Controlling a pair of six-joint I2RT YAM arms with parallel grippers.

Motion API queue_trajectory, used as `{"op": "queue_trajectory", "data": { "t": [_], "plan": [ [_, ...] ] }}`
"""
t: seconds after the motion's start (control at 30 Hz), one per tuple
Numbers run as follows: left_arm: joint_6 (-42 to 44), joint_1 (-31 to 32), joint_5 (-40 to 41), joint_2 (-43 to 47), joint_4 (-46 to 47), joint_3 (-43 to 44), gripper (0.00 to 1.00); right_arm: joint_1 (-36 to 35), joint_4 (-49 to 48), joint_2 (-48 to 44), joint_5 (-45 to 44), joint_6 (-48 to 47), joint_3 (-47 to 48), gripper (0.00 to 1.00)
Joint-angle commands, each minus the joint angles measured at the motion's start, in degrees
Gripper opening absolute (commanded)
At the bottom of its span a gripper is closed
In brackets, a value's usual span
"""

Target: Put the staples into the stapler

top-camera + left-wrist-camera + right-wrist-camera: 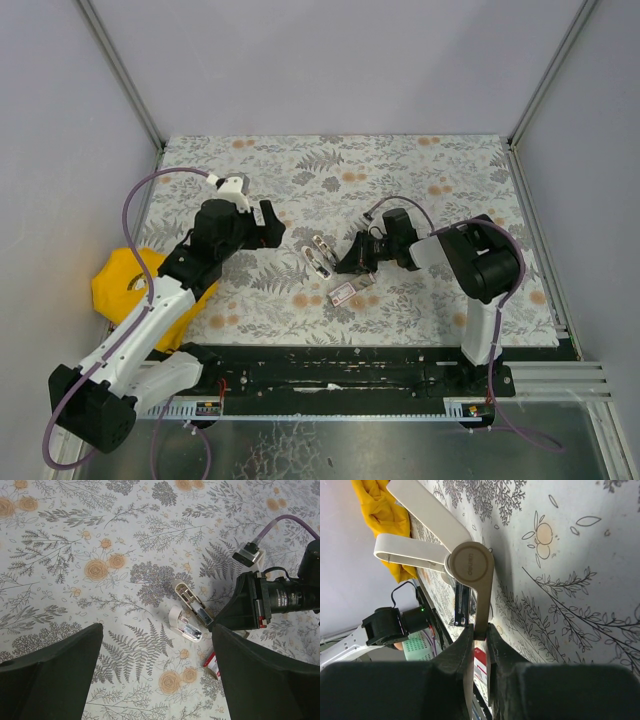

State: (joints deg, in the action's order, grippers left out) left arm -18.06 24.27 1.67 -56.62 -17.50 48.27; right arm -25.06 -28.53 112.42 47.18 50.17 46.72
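The white stapler (pixel 318 255) lies opened up on the floral mat, its arms spread and the metal staple channel showing; it also shows in the left wrist view (pixel 187 616). My right gripper (pixel 357 260) is shut on the end of one stapler arm (pixel 479 605), fingers (pixel 462 652) pinching it. The staples, a small pink-and-white carton (pixel 343 294), lie flat on the mat just in front of the stapler, partly behind a finger in the left wrist view (pixel 212 663). My left gripper (pixel 274 226) is open and empty, hovering left of the stapler (pixel 156 645).
A yellow cloth (pixel 125 285) lies off the mat's left edge beside my left arm. The black rail (pixel 330 365) runs along the near edge. Grey walls enclose the table at the back and sides.
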Motion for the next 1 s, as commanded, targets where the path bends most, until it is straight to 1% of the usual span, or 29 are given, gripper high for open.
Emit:
{"op": "queue_trajectory", "data": {
  "t": [0.0,0.1,0.2,0.3,0.43,0.53,0.63,0.73,0.8,0.9,0.97],
  "plan": [
    [1.45,-0.79,0.17,0.18,1.93,-0.6,0.89,0.76,0.73,0.01,0.87,0.25,1.25,0.06],
    [1.45,-1.08,-0.14,0.12,2.03,-0.7,0.89,1.34,0.69,-0.79,-0.01,0.08,0.52,0.14],
    [1.48,-1.23,-0.28,0.08,2.12,-0.69,0.89,2.16,0.46,-2.32,-1.08,-0.44,-0.73,0.28],
    [1.45,-1.41,-0.4,0.05,2.13,-0.81,0.89,3.07,0.37,-3.81,-1.53,-0.71,-1.83,0.39],
    [1.45,-1.68,-0.59,0.12,2.2,-0.79,0.89,3.95,1.24,-5.71,-1.58,-1.54,-2.31,0.5],
    [1.52,-1.93,-0.61,0.03,2.2,-0.87,0.89,4.51,2.66,-7.92,-1.73,-2.58,-2.7,0.54],
    [1.62,-2.06,-0.64,0.05,2.12,-0.89,0.89,5.25,6.36,-11.24,-3.38,-5.56,-2.94,0.57],
    [1.31,-2.29,0.42,0.78,2.15,-1.08,0.89,5.66,13.38,-15.74,-6.49,-11.5,-1.99,0.59],
    [1.07,-2.51,1.8,2.05,2.71,-1.74,0.9,5.62,18.33,-19.62,-10.16,-16.11,-1.36,0.6],
    [0.27,-2.95,3.35,5.15,4.03,-3.22,0.93,5.53,25.1,-25.33,-15.62,-24.1,-0.96,0.6],
    [-0.46,-3.24,4.28,6.43,4.55,-4.08,0.95,4.77,29.4,-28.81,-20.07,-29.28,-1.13,0.59]
  ]
}}
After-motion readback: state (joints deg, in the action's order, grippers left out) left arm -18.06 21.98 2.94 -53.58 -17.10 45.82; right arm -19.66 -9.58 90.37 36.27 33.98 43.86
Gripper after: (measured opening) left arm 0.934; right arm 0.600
